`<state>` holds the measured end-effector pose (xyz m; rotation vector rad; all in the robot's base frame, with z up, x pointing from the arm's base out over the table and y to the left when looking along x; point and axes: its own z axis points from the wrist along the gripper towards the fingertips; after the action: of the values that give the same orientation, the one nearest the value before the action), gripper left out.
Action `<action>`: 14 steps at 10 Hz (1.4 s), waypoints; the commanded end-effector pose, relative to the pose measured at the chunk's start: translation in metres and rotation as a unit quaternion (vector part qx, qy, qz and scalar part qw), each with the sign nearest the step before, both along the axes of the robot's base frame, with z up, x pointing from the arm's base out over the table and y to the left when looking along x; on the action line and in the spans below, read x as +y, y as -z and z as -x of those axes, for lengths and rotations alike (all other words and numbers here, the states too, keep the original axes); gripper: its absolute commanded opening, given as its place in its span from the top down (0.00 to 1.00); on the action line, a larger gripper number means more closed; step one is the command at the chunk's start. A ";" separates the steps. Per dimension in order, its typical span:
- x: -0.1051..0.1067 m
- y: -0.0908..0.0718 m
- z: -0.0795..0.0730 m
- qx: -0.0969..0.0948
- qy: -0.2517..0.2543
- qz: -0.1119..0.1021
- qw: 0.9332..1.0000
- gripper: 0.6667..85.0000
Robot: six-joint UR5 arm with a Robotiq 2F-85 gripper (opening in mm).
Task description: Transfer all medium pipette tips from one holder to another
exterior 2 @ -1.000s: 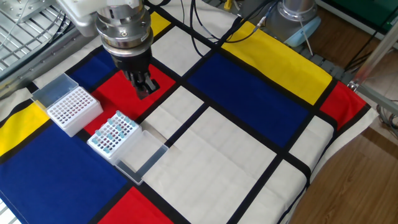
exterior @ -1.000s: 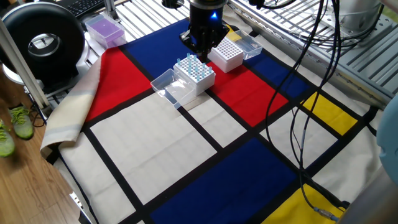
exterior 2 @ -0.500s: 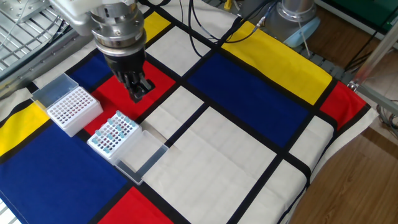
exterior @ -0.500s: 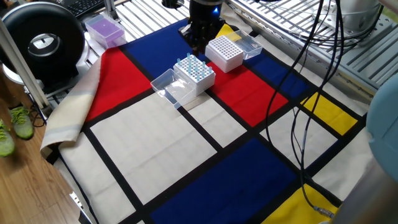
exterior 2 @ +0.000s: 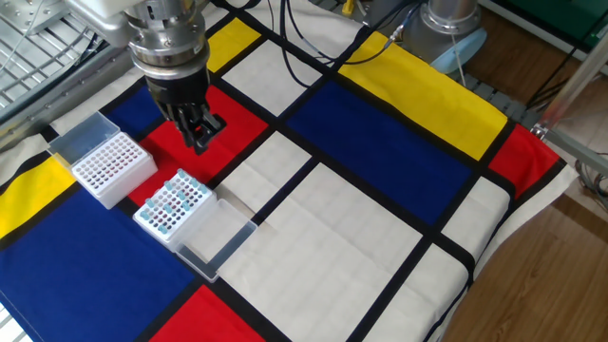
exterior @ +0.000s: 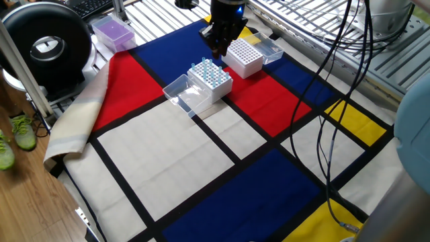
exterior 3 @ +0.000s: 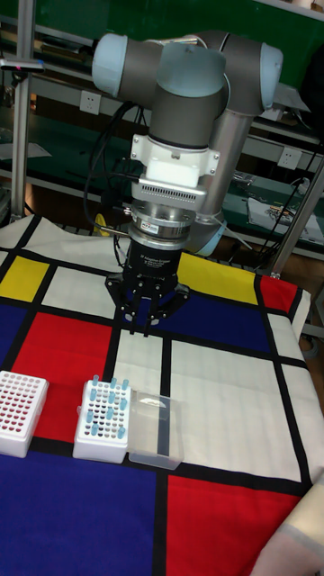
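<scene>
Tablecloth: flat fabric, Mondrian-style blocks of red, blue, yellow and off-white split by black bands; the edge droops over the table side in one fixed view.

2 white plastic tip boxes, both rectangular with perforated tops. Loaded box carries the medium pipette tips: slender pale-blue translucent cones standing upright in the holes, scattered over the grid, not filling it. Exact count can't be read; roughly a dozen or more. Its clear hinged lid lies open flat beside it, touching the box.

Second box shows only bare holes, no blue cones seen; the holes look reddish in the tall fixed view. Its clear lid is also open, on the far side. The 2 boxes sit near each other, not touching.

1 gripper: dark metal fingers under a ribbed silver wrist, pointing down, hanging above the red cloth patch just beside both boxes, touching neither. Fingers are pinched close together, narrow gap; whether a tip sits between them cannot be told.

1 purple-topped clear box sits at the cloth's far corner, next to 1 round black device.
</scene>
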<state>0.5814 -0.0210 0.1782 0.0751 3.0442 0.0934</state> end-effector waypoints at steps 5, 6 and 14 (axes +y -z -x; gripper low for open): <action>-0.010 0.002 0.002 0.002 0.026 0.008 1.000 0.84; -0.011 0.002 0.001 0.001 0.028 0.009 1.000 0.85; -0.012 0.001 0.009 0.017 0.033 0.009 0.999 0.92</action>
<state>0.5738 -0.0336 0.1758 0.1657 3.0671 0.0508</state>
